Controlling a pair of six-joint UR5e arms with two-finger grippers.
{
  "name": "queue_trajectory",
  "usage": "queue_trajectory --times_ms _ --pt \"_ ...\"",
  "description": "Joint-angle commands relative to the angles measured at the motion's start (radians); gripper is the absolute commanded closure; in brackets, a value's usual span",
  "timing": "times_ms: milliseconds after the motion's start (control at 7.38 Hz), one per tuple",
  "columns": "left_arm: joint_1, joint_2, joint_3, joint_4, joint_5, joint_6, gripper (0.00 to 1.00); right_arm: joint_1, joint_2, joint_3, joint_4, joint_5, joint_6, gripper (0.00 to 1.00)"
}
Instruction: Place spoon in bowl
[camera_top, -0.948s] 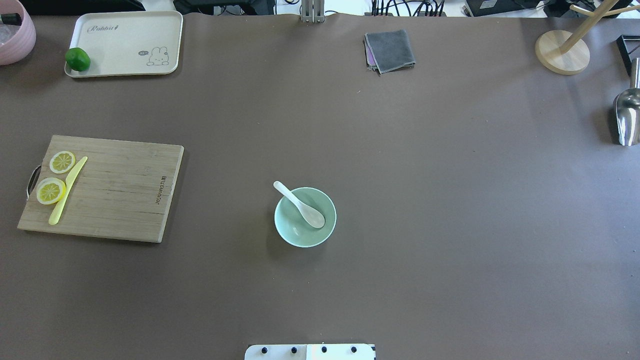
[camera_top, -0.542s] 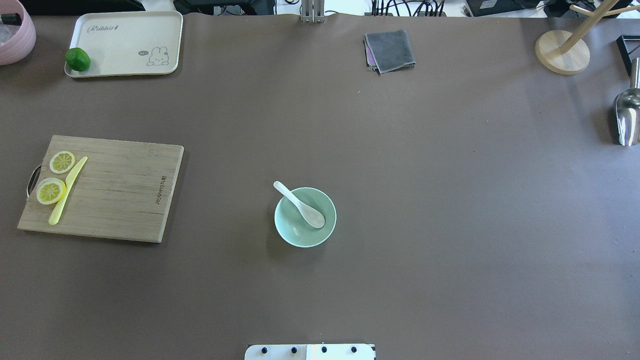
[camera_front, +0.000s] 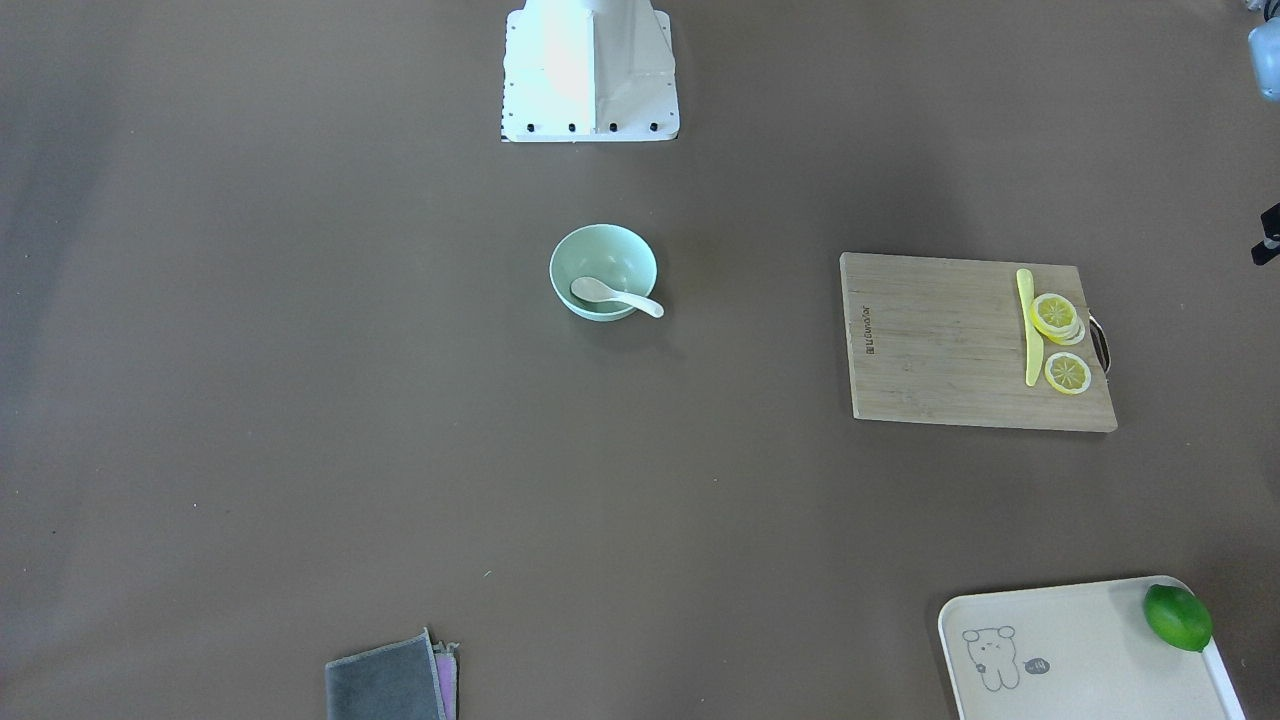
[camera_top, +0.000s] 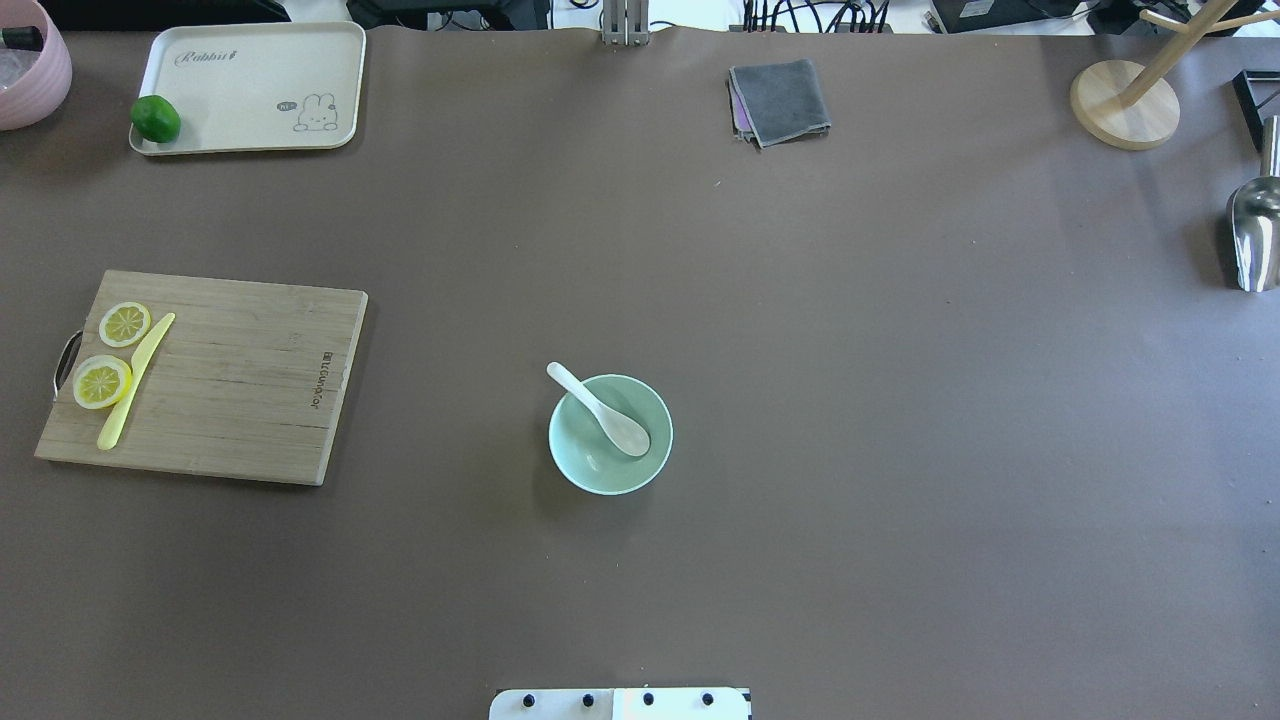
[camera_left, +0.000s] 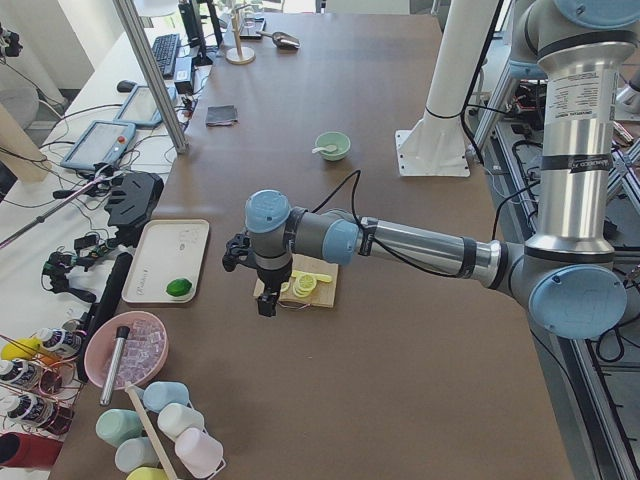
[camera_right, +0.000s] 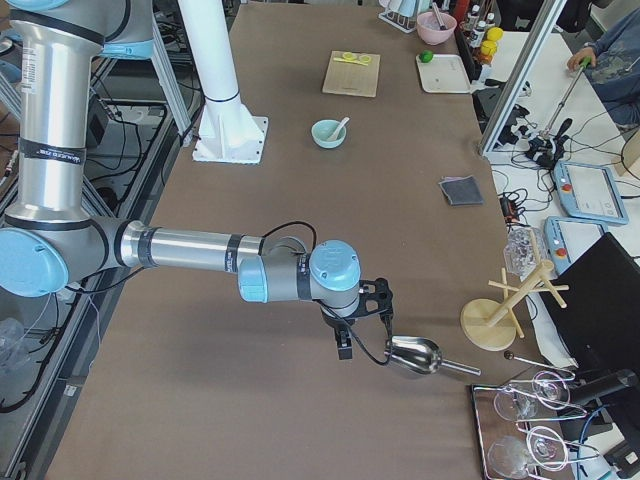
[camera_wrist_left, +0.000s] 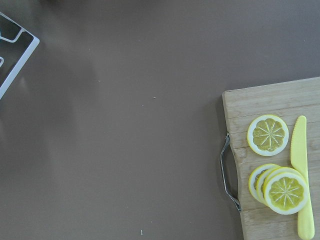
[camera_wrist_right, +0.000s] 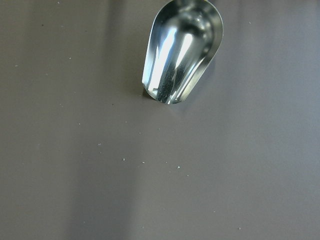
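Spoon (camera_top: 600, 410) position: scoop inside the bowl (camera_top: 590, 465), lying on the inner wall, with the short handle resting across the rim and projecting past it on the side away from the robot and toward its left. The bowl stands upright on the table (camera_top: 900, 400), near the middle and straight out from the robot's white base plate (camera_top: 620, 704). Neither gripper is near the bowl or touching the spoon. The left gripper (camera_left: 266, 300) hangs just beyond the handle end of the cutting board (camera_top: 230, 385), where lemon slices (camera_top: 102, 381) and a yellow knife (camera_top: 135, 380) lie side by side. It shows only in the exterior left view, and its fingers are spread. The right gripper (camera_right: 343, 345) hangs over the table's right end, apparently just beside a metal scoop (camera_wrist_right: 180, 50) lying on its side. This gripper also shows in a side view only, and its fingers are spread. A grey cloth (camera_top: 780, 100) lies at the far edge. A tray (camera_top: 260, 85) with a lime (camera_top: 155, 118) on its corner occupies the far left.
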Motion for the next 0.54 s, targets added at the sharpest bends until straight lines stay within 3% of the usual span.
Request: queue_trajectory --times_ms 0,406 --pt "-0.006 0.002 -0.016 0.002 -0.003 0.003 0.01 0.002 -0.001 0.0 0.001 -0.001 -0.001 0.0" --pt "-0.021 0.012 -0.05 0.003 -0.003 0.004 0.01 0.009 -0.009 0.002 0.004 0.005 0.0 0.0"
